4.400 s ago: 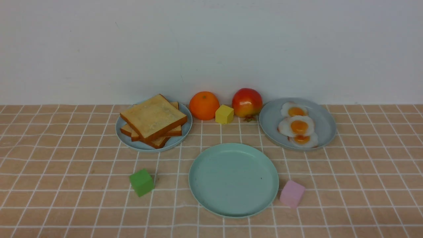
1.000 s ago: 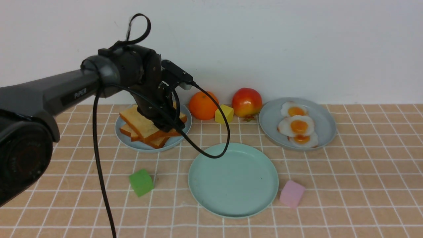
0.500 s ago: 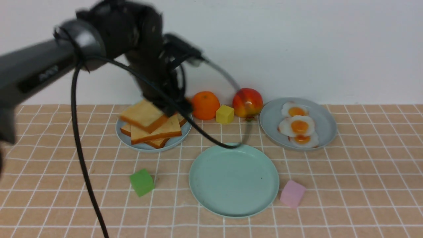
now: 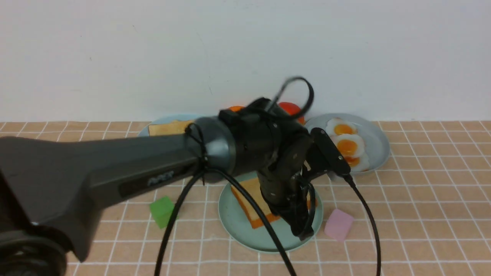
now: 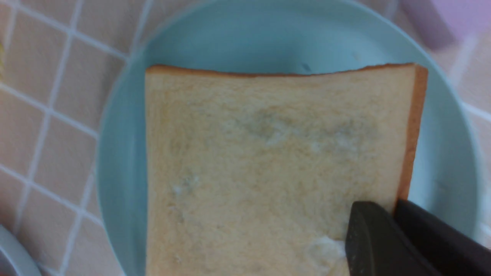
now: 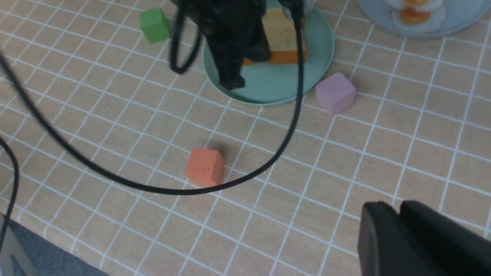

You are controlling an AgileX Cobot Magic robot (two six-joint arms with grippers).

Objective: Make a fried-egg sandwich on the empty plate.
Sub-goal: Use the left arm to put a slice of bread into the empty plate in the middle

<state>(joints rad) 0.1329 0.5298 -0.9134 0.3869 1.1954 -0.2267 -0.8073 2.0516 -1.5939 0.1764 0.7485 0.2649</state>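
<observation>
My left gripper is shut on a corner edge of a golden-brown toast slice. It holds the slice low over the empty mint-green plate, near the table's front middle. In the front view the slice shows tilted under the left arm. I cannot tell whether it touches the plate. The fried egg lies with two others on a blue-grey plate at the back right. More toast shows behind the arm at the back left. My right gripper is slightly open and empty, above bare table.
A green cube sits left of the mint plate and a pink cube right of it. An orange-red cube lies nearer the front. The left arm's black cable loops across there. The arm hides most of the fruit at the back.
My left gripper shut on the top toast slice, lifted it off the stack at the back left and carried it right and forward over the mint plate.
</observation>
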